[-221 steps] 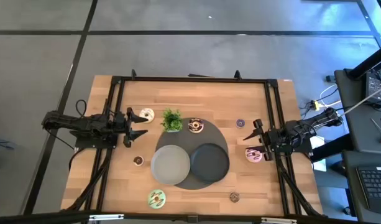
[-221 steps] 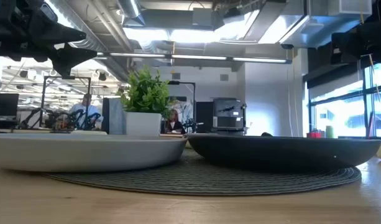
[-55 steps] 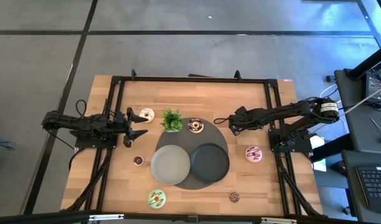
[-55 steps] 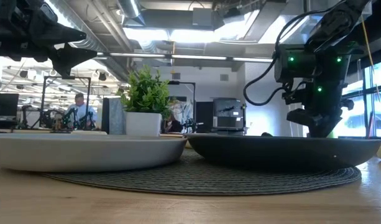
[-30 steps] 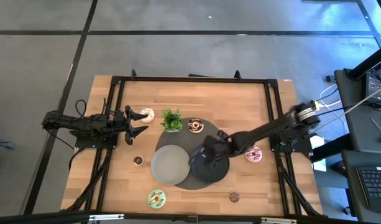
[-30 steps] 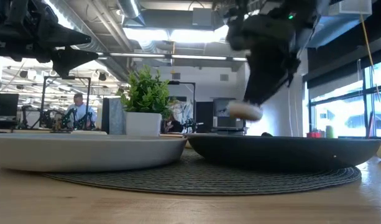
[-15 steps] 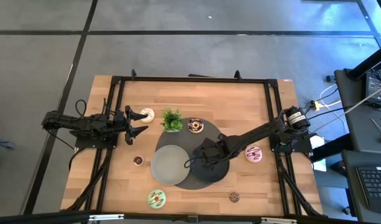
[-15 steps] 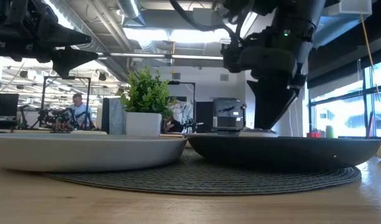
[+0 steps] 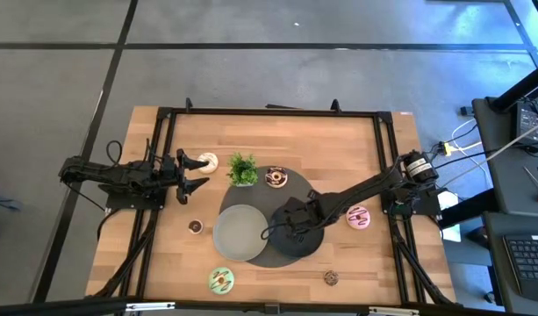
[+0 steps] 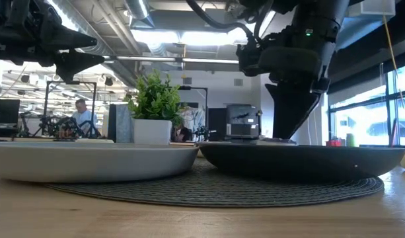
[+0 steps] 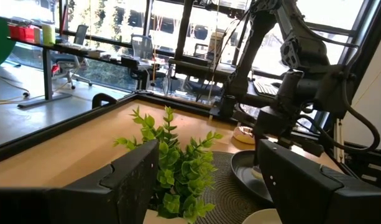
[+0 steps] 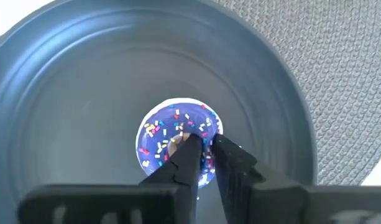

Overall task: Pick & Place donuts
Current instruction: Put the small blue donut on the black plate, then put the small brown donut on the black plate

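Observation:
A small purple sprinkled donut (image 12: 162,134) lies flat on the floor of the dark plate (image 12: 66,112). My right gripper (image 12: 204,146) reaches down into that plate (image 9: 309,247), its fingers slightly apart astride the donut's ring. My left gripper (image 9: 197,173) waits open at the table's left, next to a white donut (image 9: 207,162). Other donuts rest on the table: a chocolate one (image 9: 276,178), a pink one (image 9: 358,218) and a green one (image 9: 221,280). My right gripper points down at the purple donut. One fingertip (image 12: 189,144) stands over the hole and the other (image 12: 220,144) at the ring's outer edge (image 12: 210,127). Whether the fingers touch the ring, I cannot tell. The donut lies flat on the plate.
A light grey plate (image 9: 240,233) sits beside the dark one on a round woven mat (image 9: 314,195). A small green plant (image 9: 243,168) stands at the mat's far left. Tiny brown donuts (image 9: 195,226) (image 9: 331,278) lie on the bare wood.
My right gripper has come down into the dark plate with the purple donut. The donut hung below the fingers above the plate a second ago and now lies on the plate's floor.

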{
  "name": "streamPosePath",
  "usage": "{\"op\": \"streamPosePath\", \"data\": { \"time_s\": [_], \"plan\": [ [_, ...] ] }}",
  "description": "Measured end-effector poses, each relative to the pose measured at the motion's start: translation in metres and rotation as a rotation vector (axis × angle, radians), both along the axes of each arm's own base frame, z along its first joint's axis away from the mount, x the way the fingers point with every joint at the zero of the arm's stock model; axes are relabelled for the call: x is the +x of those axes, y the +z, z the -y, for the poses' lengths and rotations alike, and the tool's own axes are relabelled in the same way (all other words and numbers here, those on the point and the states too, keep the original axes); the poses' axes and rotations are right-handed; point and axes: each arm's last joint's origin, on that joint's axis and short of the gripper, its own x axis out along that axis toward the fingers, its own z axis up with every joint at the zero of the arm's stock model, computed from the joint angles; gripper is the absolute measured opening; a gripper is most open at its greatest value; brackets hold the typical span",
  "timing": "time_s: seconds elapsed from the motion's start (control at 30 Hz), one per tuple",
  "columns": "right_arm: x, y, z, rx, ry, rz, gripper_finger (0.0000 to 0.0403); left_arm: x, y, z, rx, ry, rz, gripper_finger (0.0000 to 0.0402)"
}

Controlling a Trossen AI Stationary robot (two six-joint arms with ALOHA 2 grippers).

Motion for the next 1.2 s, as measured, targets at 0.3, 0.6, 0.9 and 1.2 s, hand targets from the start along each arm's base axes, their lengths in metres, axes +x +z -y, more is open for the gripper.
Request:
{"op": "streamPosePath", "data": {
  "time_s": [0.3,0.6,0.9,1.2],
  "plan": [
    [-0.002,0.0,0.0,0.006,0.001,-0.016,0.0113,0.0,0.0,0.0,0.0,0.0,0.0,0.0269],
    [-0.03,0.05,-0.031,0.044,0.014,0.007,0.0115,0.0,0.0,0.0,0.0,0.004,0.0,0.0269],
    [-0.083,0.062,-0.116,0.123,0.208,0.09,0.0117,0.0,0.0,0.0,0.0,0.008,0.0,0.0269],
    [-0.113,0.023,-0.165,0.117,0.214,0.022,0.0117,0.0,0.0,-0.002,-0.004,0.056,0.004,0.0269]
  ]
}}
